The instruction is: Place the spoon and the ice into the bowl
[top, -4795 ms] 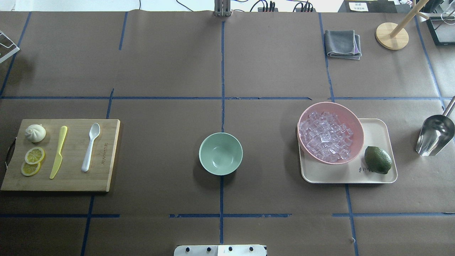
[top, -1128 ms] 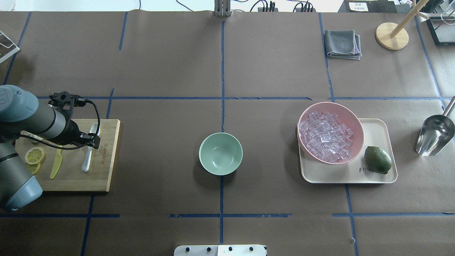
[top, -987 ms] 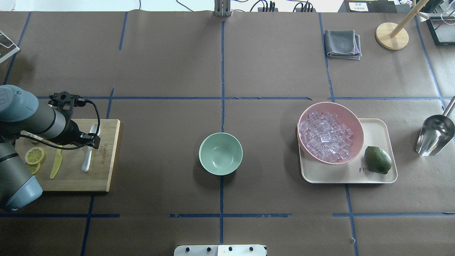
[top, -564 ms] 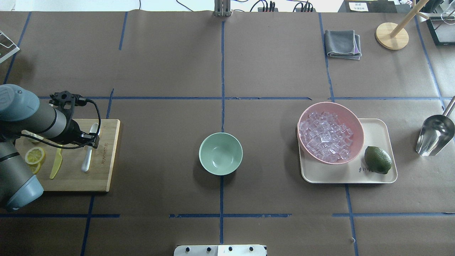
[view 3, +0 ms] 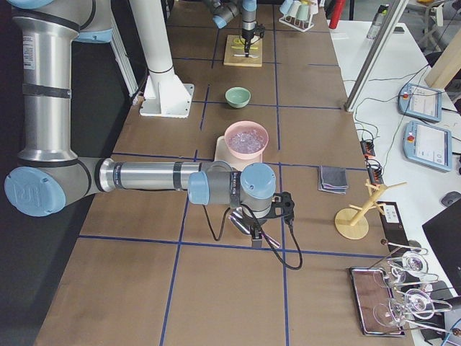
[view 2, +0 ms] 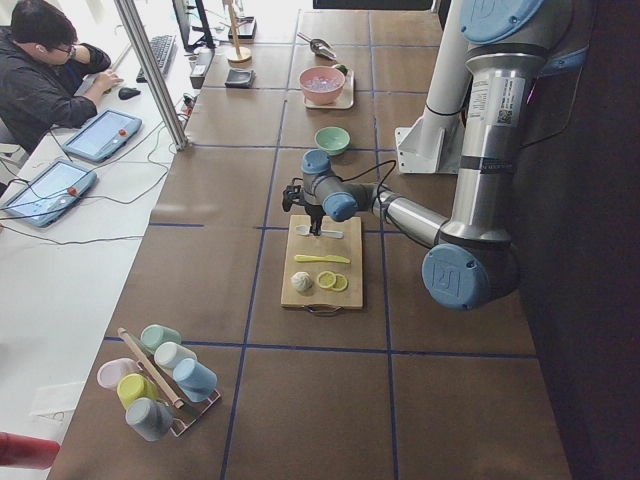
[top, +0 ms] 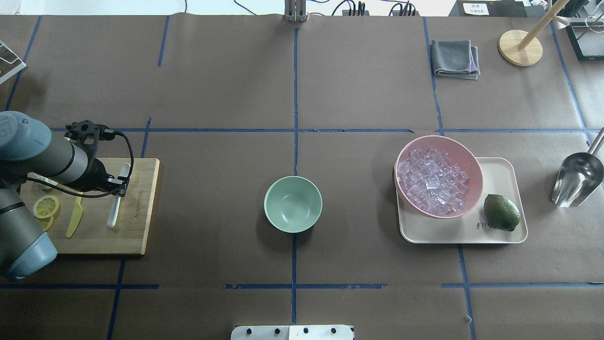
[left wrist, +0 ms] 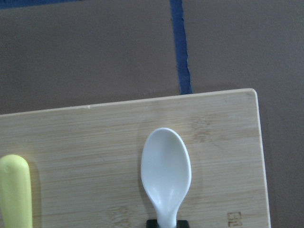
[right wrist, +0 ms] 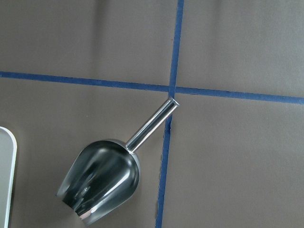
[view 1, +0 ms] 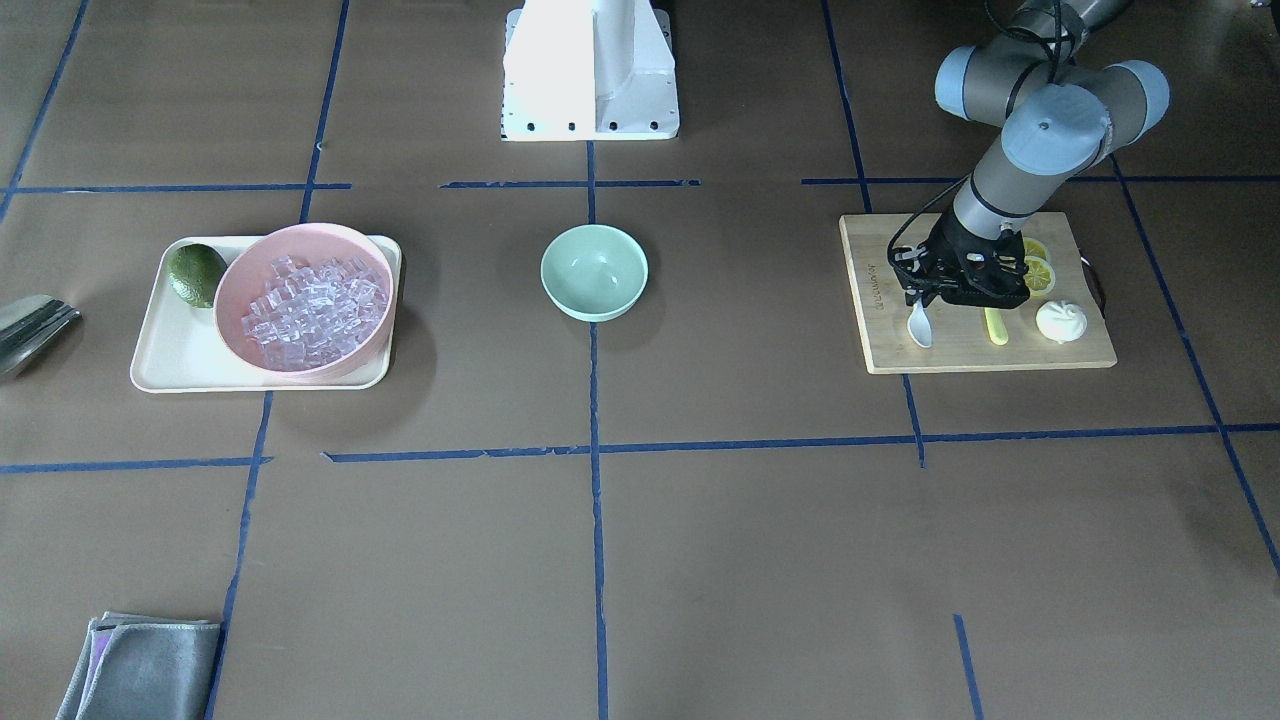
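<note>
Your left gripper (top: 121,185) is closed on the spoon (top: 113,211) by its handle over the board (top: 137,229), likely so the scoop drops freely into the bowl (top: 272,208).

The table (top: 212,85) is brown with blue lines (top: 295,94) crossing it, and the bowl (top: 278,196) is pale green. The spoon (left wrist: 166,173) is white, the knife (top: 74,217) is yellow-green, the lemon slices (top: 46,207) are yellow, the bun (view 1: 1060,322) is white, and the board (top: 137,226) is light wood with thin stripes. The big bowl (top: 474,174) is pink, the ice (top: 432,186) is see-through, the tray (top: 500,174) is cream, the lime (top: 501,212) is dark green, the scoop (right wrist: 102,178) is shiny silver and the cloth (top: 454,57) is grey.
</note>
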Available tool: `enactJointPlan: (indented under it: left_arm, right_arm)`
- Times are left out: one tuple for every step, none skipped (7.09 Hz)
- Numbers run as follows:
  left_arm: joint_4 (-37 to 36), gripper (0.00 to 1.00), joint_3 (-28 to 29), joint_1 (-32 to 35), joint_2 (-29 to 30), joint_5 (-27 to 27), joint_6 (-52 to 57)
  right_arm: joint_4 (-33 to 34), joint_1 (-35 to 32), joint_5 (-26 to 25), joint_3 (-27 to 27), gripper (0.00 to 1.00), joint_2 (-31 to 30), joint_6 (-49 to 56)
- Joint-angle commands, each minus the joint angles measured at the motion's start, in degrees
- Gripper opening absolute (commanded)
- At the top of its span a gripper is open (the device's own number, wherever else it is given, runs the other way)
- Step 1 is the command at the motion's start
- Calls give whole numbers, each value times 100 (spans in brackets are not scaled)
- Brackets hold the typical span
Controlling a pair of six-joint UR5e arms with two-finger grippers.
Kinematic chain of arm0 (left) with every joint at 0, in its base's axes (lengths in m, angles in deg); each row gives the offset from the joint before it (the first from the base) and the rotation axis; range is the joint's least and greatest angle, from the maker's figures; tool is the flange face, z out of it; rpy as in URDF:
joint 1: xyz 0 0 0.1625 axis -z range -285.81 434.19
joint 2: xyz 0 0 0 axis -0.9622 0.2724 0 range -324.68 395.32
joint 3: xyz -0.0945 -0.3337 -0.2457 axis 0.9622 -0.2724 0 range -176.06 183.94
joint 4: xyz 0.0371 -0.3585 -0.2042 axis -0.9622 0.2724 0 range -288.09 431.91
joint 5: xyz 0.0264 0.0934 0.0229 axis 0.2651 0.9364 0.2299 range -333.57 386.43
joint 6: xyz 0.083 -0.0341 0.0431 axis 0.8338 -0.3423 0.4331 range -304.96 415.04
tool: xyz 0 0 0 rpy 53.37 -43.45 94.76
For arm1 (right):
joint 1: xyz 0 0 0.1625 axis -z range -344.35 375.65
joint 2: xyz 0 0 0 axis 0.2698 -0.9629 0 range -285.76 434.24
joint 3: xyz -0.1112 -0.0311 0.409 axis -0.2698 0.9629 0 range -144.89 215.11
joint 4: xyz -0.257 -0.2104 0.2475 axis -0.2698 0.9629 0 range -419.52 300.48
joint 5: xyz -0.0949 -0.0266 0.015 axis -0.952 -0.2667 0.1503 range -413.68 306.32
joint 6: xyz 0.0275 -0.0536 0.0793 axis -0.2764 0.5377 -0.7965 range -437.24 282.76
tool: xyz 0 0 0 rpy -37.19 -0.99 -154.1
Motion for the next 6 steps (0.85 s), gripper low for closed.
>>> enactJointPlan:
  left_arm:
    - [-30,0,-221,54,-63,-242,-10]
    - [-213,0,-422,124,-55,-322,-10]
    - [-1041,0,-868,168,67,-340,-53]
    - [-2042,0,-1229,169,582,-367,-124]
    - [-2774,0,-1216,125,1274,-358,-437]
    - [-2833,0,-1189,-180,1725,-358,-1085]
  right_arm:
    - [-4,0,0,-12,100,1,-8]
    - [-4,0,0,-134,100,-8,-8]
    - [-4,17,-26,-266,100,27,10]
    - [5,18,-35,-267,100,123,-8]
    - [5,18,-9,-259,100,124,-16]
    - [5,44,0,-259,100,132,-130]
